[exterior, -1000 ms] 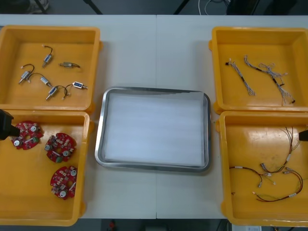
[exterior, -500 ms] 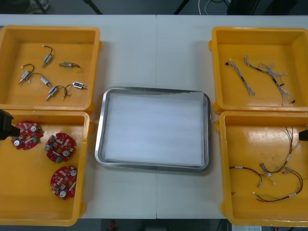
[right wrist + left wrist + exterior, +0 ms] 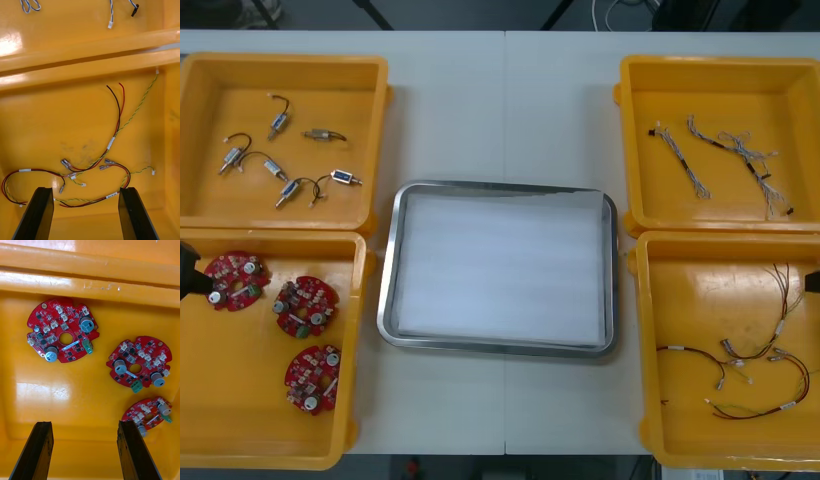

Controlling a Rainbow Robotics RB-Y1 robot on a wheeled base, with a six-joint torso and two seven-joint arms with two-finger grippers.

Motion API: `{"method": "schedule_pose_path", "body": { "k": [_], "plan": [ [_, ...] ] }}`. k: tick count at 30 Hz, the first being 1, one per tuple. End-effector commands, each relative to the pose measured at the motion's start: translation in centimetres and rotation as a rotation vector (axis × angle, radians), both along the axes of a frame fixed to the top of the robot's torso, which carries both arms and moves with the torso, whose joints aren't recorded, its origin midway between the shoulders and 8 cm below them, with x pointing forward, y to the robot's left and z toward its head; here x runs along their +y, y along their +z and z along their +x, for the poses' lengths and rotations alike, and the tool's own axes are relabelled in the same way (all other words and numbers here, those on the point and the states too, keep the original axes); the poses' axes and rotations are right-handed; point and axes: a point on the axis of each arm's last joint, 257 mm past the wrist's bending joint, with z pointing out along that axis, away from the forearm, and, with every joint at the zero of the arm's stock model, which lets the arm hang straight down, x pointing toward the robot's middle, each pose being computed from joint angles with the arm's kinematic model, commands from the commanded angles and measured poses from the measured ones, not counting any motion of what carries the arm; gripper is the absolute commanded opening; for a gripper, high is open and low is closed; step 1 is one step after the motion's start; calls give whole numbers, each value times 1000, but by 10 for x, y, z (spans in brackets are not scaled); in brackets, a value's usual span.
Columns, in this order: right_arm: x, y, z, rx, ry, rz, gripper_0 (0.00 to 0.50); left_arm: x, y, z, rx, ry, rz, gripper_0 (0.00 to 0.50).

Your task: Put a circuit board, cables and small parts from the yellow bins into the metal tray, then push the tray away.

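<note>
**A:** How will a circuit board handle?

**B:** Light, stiff and fragile, I'd judge, so pinch it by the rim, clear of the components. Three lie in the near left yellow bin. The left end effector hangs over them, spread wide and empty.

**A:** And rightward?

**B:** The metal tray holds nothing. The red and yellow cables look limp and likely to tangle. The right end effector hovers above them, released.

The yellow bins are gleaming like glossy plastic; the metal tray is shining at its rim, looking matt white inside.
</note>
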Motion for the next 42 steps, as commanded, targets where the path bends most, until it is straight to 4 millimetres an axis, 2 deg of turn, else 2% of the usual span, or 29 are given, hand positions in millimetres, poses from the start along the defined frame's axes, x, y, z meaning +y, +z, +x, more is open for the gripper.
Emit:
{"method": "schedule_pose_path", "body": {
  "k": [1, 9, 16, 22, 25, 35, 42],
  "plan": [
    [-14, -21, -27, 43, -82, 29, 500, 32, 2, -6, -23, -94, 103, 500],
    [-23, -50, -59, 92, -191, 100, 500, 41, -19, 12, -74, -104, 80, 500],
    [-22, -66, -58, 27, -329, 193, 500, 55, -41, 20, -71, -89, 67, 500],
    [-15, -80, -57, -19, -442, 276, 500, 56, -61, 28, -70, -79, 51, 500],
    [-8, -92, -65, 16, -490, 302, 500, 55, -72, 29, -63, -77, 42, 500],
    [19, -120, -75, 102, -627, 387, 500, 56, -87, 33, -60, -71, 49, 500],
    [18, -134, -72, 114, -654, 403, 500, 57, -92, 37, -72, -67, 58, 500]
  ]
}}
